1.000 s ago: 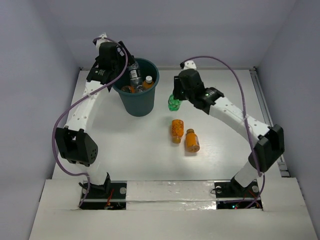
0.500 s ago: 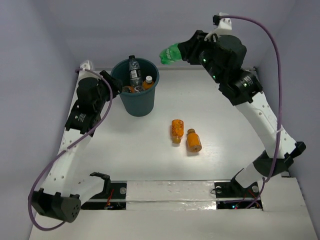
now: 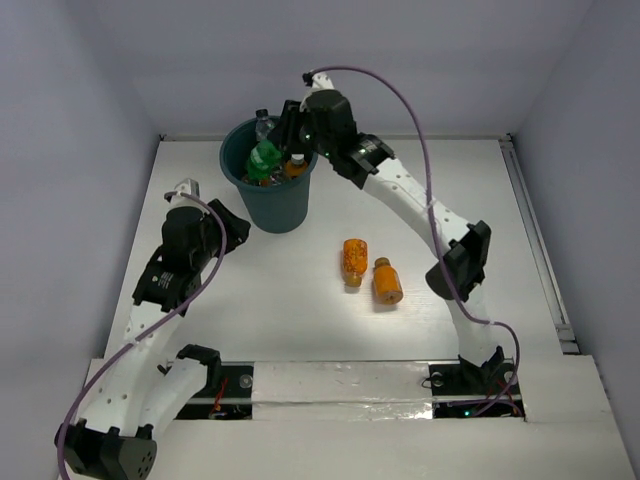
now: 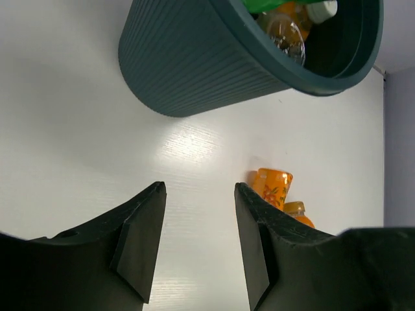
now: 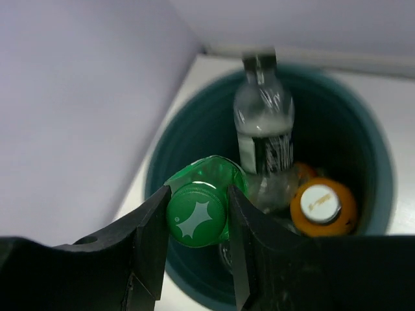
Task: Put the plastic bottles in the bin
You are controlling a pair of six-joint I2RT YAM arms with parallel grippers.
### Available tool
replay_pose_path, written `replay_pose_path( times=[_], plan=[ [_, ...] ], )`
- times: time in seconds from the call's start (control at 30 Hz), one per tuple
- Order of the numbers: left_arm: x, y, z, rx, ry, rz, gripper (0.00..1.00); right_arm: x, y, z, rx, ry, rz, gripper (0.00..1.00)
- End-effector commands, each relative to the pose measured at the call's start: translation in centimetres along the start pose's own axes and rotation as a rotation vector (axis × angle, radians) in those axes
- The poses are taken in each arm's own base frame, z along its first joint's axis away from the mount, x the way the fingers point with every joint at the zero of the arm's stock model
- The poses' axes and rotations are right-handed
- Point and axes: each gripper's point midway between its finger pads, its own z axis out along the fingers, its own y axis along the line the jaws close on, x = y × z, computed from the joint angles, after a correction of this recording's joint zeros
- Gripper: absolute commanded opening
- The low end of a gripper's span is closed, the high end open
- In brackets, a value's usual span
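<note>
My right gripper (image 5: 196, 214) is shut on the green bottle (image 5: 198, 210), clamped at its base, holding it over the mouth of the dark teal bin (image 3: 270, 200). From above the green bottle (image 3: 263, 160) hangs just inside the rim. Inside the bin stand a tall clear bottle (image 5: 261, 129) and an orange bottle (image 5: 322, 206) with a white cap. Two orange bottles (image 3: 354, 259) (image 3: 385, 281) lie on the table right of the bin. My left gripper (image 4: 198, 191) is open with nothing between its fingers, well above the table left of the bin (image 4: 214, 65).
White walls enclose the table on the left, back and right. The right arm (image 3: 400, 190) stretches across the table's back toward the bin. The left arm (image 3: 180, 265) lies along the left side.
The right arm swung the green bottle from high at the back down over the bin. The left arm pulled back from the bin toward the near left, its jaws narrower than before.
</note>
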Motion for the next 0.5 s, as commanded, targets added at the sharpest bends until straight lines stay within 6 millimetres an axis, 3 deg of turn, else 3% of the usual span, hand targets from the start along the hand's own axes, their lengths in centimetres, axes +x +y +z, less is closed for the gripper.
replay_pose_path(
  times=[0.0, 0.07, 0.17, 0.2, 0.27, 0.37, 0.47],
  plan=[
    [1.2, 0.0, -0.6, 0.030, 0.027, -0.015, 0.44, -3.0, 0.9, -0.4, 0.038, -0.114, 0.017, 0.21],
    [1.8, 0.3, -0.7, 0.027, 0.044, -0.011, 0.45, -1.8, -0.7, 0.1, 0.124, -0.101, -0.003, 0.24],
    [2.6, 0.7, -0.6, 0.026, 0.070, 0.005, 0.49, -0.4, -1.5, 0.4, 0.133, -0.077, -0.030, 0.51],
    [3.0, 0.8, -0.5, 0.025, 0.081, 0.012, 0.50, -0.8, -0.5, 0.2, 0.083, -0.082, -0.026, 0.68],
    [3.5, 0.9, -0.3, 0.033, 0.101, 0.020, 0.53, -0.5, 0.9, 0.2, 0.008, -0.058, -0.028, 0.80],
    [4.8, 0.3, 0.1, 0.059, 0.147, 0.040, 0.56, -2.2, 2.2, -0.8, -0.022, -0.074, -0.023, 0.85],
    [6.1, -0.7, 0.4, 0.092, 0.187, 0.070, 0.57, -4.9, 3.5, -2.9, -0.046, -0.128, -0.026, 0.94]
  ],
)
